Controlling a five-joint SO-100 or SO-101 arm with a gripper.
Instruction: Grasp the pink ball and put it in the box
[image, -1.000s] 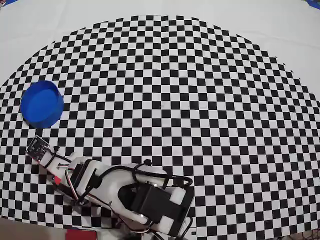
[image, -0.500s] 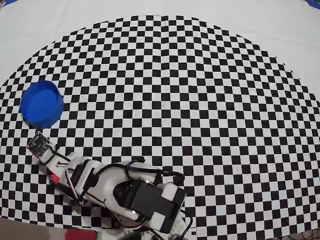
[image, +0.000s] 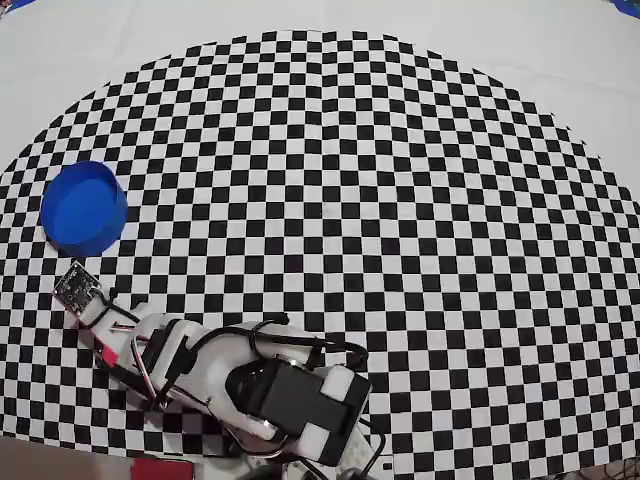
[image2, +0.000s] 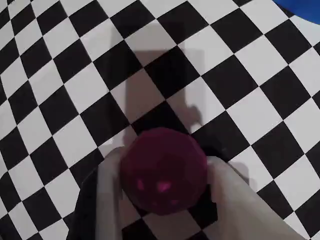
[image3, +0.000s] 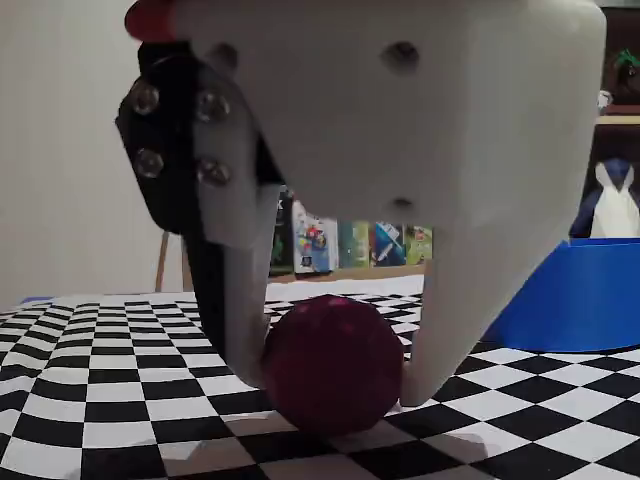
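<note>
In the wrist view the pink ball (image2: 164, 170) sits between my gripper's (image2: 165, 161) two pale fingers (image2: 107, 200), which press on it from both sides. The fixed view shows the same grip close up. There the ball (image3: 332, 362) rests low on the checkered mat inside the gripper (image3: 335, 385). The blue box (image3: 580, 295) stands just behind it to the right. From overhead, the box (image: 83, 207) stands at the left edge of the mat. The arm (image: 200, 370) lies below it and hides the ball and the jaws.
The checkered mat (image: 380, 200) covers most of the white table. A flat red object (image: 150, 470) shows at the bottom edge beside the arm's base. In the fixed view, shelves with coloured items (image3: 340, 245) stand far behind.
The arm's elbow and rear body have swung slightly left and down in the overhead view. The wrist has edged a little toward the blue box, which has not moved.
</note>
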